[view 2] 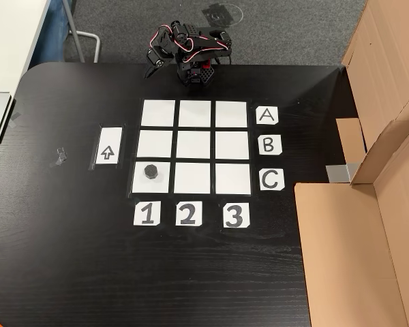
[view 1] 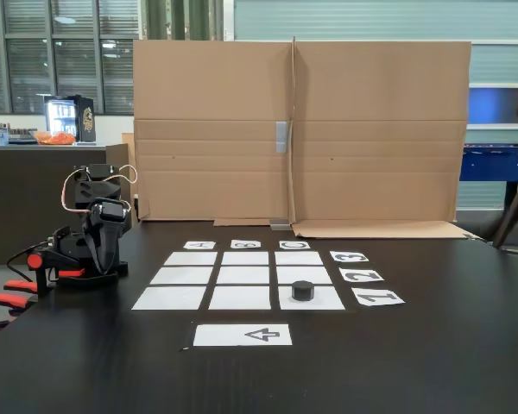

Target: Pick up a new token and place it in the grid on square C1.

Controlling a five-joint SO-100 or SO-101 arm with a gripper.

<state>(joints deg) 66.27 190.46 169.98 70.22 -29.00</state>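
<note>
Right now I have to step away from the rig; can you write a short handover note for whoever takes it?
Gripper: folded back with the arm at its base beside row A, holding nothing; I can't tell whether it is open or shut.
Token: sits inside square C1, the corner cell in line with the C and 1 labels, apart from the arm.
Grid: the other eight cells are bare.
Done: the token seems placed on C1.
Left: nothing apparent; just confirm the token lies fully within the cell.
</note>
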